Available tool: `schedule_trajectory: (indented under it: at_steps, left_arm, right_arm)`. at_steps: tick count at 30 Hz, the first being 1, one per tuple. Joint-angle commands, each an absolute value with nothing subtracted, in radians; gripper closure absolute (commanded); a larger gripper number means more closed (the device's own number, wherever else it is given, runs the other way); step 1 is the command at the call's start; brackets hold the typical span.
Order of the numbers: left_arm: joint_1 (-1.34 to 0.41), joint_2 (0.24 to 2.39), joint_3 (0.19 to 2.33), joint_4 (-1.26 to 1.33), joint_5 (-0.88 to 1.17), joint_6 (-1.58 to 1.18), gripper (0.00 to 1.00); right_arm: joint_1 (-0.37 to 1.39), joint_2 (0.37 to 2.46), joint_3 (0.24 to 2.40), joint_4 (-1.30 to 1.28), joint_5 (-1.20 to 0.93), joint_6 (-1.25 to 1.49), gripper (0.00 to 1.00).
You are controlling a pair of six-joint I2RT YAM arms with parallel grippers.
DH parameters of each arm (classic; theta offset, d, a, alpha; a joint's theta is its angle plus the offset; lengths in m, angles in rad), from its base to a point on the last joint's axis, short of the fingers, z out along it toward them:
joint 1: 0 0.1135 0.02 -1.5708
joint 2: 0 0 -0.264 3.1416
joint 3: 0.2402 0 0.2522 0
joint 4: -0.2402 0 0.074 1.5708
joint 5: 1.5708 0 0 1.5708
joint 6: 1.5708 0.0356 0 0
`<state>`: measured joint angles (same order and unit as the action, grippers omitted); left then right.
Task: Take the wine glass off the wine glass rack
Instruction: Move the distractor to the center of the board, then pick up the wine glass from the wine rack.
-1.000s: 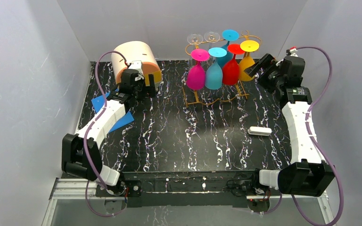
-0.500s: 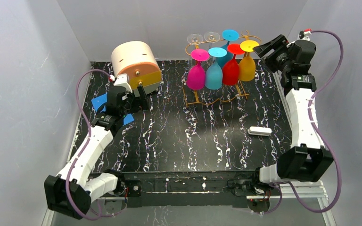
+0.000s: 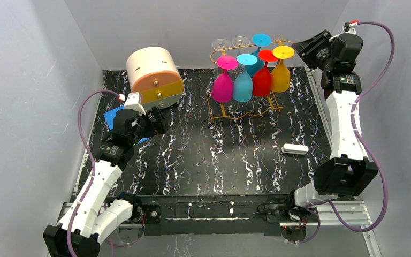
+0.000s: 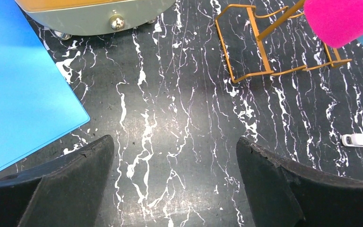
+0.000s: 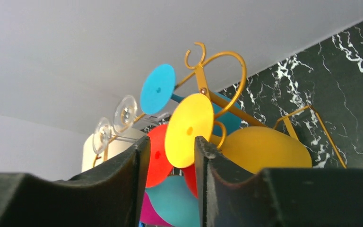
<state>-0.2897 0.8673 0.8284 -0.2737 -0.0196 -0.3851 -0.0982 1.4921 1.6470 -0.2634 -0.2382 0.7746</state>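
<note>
The wine glass rack (image 3: 246, 113), a golden wire stand, is at the back of the table with several coloured wine glasses hanging upside down from it. The yellow wine glass (image 3: 281, 76) is the rightmost one, its foot disc (image 5: 189, 124) up on the scrolled rail (image 5: 227, 56). My right gripper (image 3: 303, 48) is raised to the right of that disc, level with it and apart from it. Its jaws stand a narrow gap apart with nothing between them (image 5: 171, 141). My left gripper (image 3: 158, 120) hovers wide open over bare table (image 4: 175, 142), well to the left of the rack's base (image 4: 246, 78).
A round cream and orange box (image 3: 154, 75) stands at the back left, with a blue sheet (image 3: 115, 115) by it. A small white object (image 3: 295, 149) lies on the right of the table. Two clear glasses (image 3: 230, 43) hang at the rack's back. Walls close in all around.
My right gripper rose from beside the yellow glass's bowl to the level of its foot, and its jaws narrowed. My left arm drew back from the round box toward the near left.
</note>
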Motion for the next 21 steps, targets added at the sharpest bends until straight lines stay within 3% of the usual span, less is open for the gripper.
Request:
schedule_trajectory:
  at_steps: [1, 8, 21]
  left_arm:
    - [-0.284, 0.849, 0.816, -0.31, -0.046, -0.341, 0.02]
    - [-0.284, 0.845, 0.839, -0.345, -0.024, -0.324, 0.02]
    - [-0.284, 0.83, 0.872, -0.372, -0.038, -0.311, 0.02]
  right_arm:
    - [-0.106, 1.522, 1.727, -0.257, -0.241, 0.747, 0.56]
    - [-0.106, 1.567, 1.769, -0.294, -0.219, 0.751, 0.47]
    - [-0.106, 1.623, 1.812, -0.342, -0.257, 0.741, 0.54]
